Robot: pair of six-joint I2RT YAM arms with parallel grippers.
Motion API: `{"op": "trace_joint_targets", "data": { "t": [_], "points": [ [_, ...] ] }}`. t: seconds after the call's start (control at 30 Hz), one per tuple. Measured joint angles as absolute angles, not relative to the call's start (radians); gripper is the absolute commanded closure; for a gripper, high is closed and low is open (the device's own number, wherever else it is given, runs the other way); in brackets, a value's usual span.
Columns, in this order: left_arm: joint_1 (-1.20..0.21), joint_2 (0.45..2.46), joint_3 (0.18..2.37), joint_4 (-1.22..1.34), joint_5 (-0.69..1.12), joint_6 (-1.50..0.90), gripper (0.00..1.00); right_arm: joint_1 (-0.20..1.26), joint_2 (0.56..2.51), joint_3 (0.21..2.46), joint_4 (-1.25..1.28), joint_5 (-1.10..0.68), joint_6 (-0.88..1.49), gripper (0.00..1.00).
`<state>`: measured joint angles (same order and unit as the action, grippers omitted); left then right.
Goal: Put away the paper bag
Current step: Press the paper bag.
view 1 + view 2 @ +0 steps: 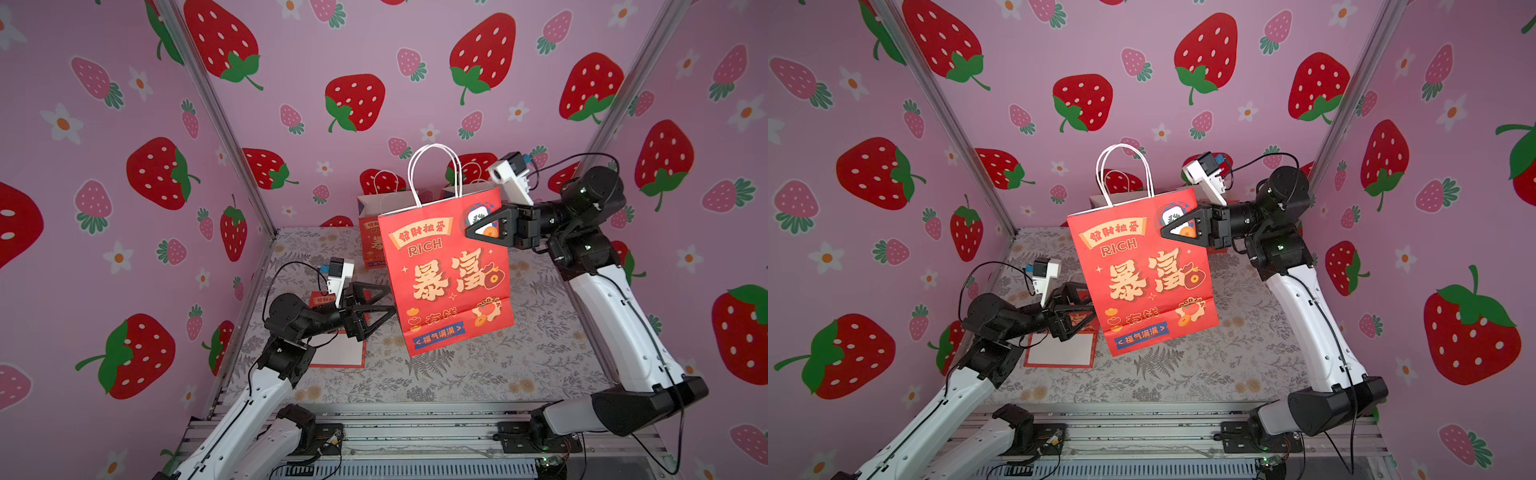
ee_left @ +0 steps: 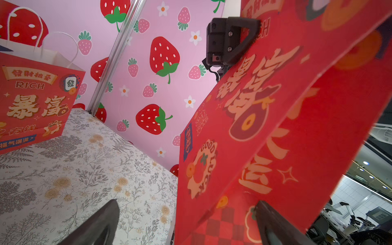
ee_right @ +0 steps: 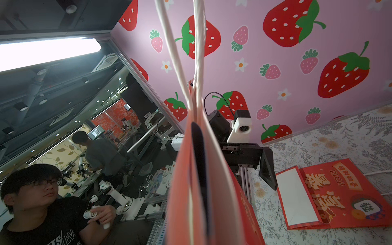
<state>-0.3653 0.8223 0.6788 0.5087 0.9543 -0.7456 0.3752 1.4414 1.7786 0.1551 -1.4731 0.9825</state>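
We see the right end effector (image 1: 471,231) clamped on the bag (image 1: 444,286) at its top corner, holding it tilted over the worktop (image 1: 478,374); the left end effector (image 1: 391,299), wide open and empty, sits beside it.

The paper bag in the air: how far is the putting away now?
Done: the paper bag is off the table but not yet folded flat. In hand: the right claw pinches its upper corner; the left claw stands open by its lower edge. Remaining: folding it flat, laying it down, probably on the flat bag, and letting go.
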Motion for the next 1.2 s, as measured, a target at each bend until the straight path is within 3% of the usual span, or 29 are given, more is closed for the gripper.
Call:
{"op": "trace_joint_targets", "data": {
  "t": [0.1,0.43,0.67,0.73,0.77,0.83,0.9,0.97,1.2],
  "points": [
    [-0.389,0.834,0.679,0.529,0.956,-0.748,0.1,0.411,1.441,1.76,0.159,-1.459,0.982,1.0],
    [-0.416,0.859,0.679,0.548,0.963,-0.748,0.62,0.448,1.404,1.625,0.157,-1.366,0.957,1.0],
    [-0.418,0.856,0.679,0.541,0.973,-0.737,0.9,0.448,1.358,1.542,0.129,-1.306,0.901,1.0],
    [-0.418,0.855,0.679,0.532,0.977,-0.734,0.83,0.448,1.345,1.529,0.09,-1.289,0.864,1.0],
    [-0.418,0.855,0.679,0.527,0.977,-0.731,0.73,0.448,1.336,1.521,0.067,-1.282,0.842,1.0],
    [-0.418,0.849,0.681,0.512,0.97,-0.732,0.42,0.449,1.314,1.5,0.013,-1.276,0.801,1.0],
    [-0.418,0.834,0.688,0.48,0.955,-0.734,0.26,0.45,1.287,1.474,-0.041,-1.272,0.761,1.0],
    [-0.418,0.811,0.701,0.442,0.936,-0.731,0.19,0.45,1.259,1.449,-0.091,-1.266,0.728,1.0],
    [-0.417,0.748,0.743,0.441,0.875,-0.775,0.13,0.45,1.192,1.387,-0.163,-1.258,0.668,1.0]
  ]
}}
